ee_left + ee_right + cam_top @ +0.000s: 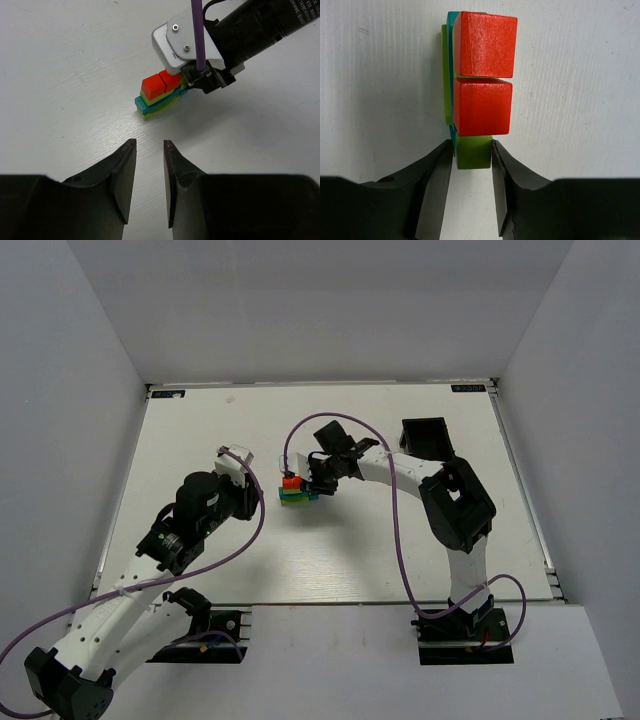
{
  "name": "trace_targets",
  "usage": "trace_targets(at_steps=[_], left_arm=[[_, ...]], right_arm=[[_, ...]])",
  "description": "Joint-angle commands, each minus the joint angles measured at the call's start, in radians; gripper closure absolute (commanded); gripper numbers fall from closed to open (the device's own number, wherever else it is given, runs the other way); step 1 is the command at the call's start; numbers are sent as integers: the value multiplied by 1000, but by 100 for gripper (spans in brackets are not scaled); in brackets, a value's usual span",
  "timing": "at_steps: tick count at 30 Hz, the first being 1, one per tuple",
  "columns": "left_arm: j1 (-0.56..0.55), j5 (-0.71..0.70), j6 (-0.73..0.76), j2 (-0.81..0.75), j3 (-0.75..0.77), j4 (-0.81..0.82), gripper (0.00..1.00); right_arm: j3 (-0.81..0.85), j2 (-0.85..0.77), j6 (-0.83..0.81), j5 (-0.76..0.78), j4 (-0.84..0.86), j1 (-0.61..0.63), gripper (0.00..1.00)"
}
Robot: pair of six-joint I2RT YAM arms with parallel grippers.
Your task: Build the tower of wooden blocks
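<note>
Top external, table [400, 570]: white, matte, faint grain; the wood block tower [295, 490] stands mid-table, between both arms.
Left gripper [150, 145]: empty, jaws narrowly parted, held near the stack, likely standing by.
Right gripper [472, 150]: closing on the end of the lime-green bar [474, 157], probably to square it up.
Red cubes [485, 45]: two, smooth painted wood, side by side on top; teal bar [141, 103] lower down.

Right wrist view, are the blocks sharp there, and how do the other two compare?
Right wrist view: the red blocks are sharp, grain showing, the right pincer nearly black. Left wrist view: the wood block tower is crisp, its shadow faint. Top view: even light, tower tiny.
</note>
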Motion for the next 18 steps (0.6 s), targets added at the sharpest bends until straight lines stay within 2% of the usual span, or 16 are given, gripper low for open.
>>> trace_targets(at_steps=[1,18], left_arm=[[5,9,2,-15,6,4,61],[5,9,2,-15,6,4,61]], right_arm=[[11,7,-10,-25,-8,6,57],[2,2,-27,-34,1,-10,61]])
